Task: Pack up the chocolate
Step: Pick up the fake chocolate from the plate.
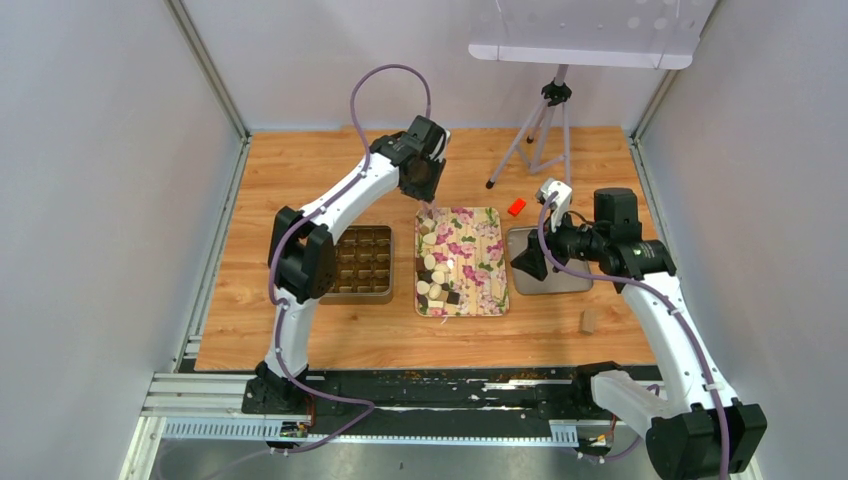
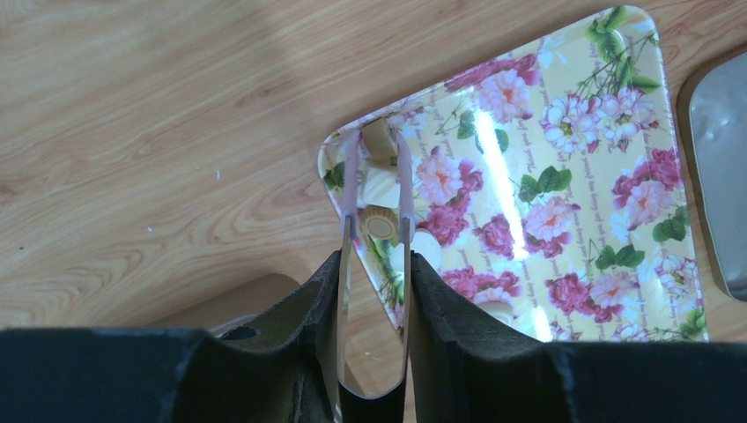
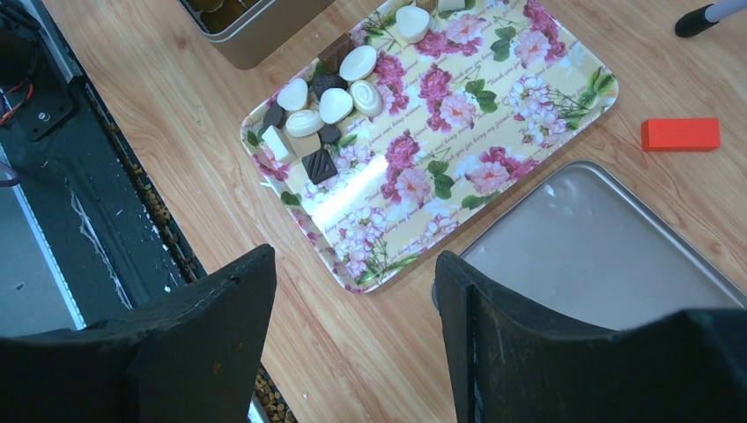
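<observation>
The chocolate (image 3: 326, 97) is a heap of dark, cream and tan pieces on the near-left part of a floral tray (image 1: 482, 250); a few more pieces lie at the tray's far-left corner (image 1: 428, 232). My left gripper (image 1: 425, 188) hangs over that corner, shut on clear plastic tongs (image 2: 377, 291). The tong tips stand on either side of a round tan piece (image 2: 380, 225). I cannot tell whether that piece is lifted. My right gripper (image 3: 352, 273) is open and empty, above the table between the tray's near-right corner and a metal lid (image 3: 599, 238).
A metal box (image 1: 362, 262) with compartments, all of them empty, sits left of the tray. A red block (image 1: 516, 207) lies behind the lid, a tan block (image 1: 588, 320) at the near right. A tripod (image 1: 545, 130) stands at the back.
</observation>
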{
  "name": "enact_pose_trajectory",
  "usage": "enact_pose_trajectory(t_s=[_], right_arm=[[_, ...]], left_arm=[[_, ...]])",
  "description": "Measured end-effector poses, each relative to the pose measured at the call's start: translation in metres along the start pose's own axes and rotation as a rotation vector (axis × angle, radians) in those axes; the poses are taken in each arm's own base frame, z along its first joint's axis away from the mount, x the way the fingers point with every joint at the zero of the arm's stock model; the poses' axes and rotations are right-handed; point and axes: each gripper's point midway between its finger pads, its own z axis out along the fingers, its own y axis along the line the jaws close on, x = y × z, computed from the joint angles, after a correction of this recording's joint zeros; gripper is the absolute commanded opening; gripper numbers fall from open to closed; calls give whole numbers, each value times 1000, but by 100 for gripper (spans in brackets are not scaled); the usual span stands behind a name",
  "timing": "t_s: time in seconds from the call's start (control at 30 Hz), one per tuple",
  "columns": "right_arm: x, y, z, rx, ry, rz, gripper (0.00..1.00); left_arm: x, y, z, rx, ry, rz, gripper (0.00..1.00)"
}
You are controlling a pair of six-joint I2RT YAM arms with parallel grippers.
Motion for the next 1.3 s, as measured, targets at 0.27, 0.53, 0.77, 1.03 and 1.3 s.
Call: enact_pose_trajectory(t_s=[0.27, 0.53, 0.77, 1.03, 1.3], right_arm=[[4, 2, 0, -2, 4, 12, 66], [7, 3, 1, -3, 5, 17, 65], [8, 4, 0, -4, 3, 15, 65], [12, 5, 2, -13, 8, 27, 65], [14, 6, 4, -20, 4, 31, 65]], left_arm=[[-2, -4, 5, 19, -10, 0, 34], [-7, -6, 9, 27, -30, 3, 20], [-8, -8, 9, 37, -32, 11, 5], [-4, -18, -5, 100, -22, 24, 0], [-6, -26, -61, 180, -81, 93, 0]])
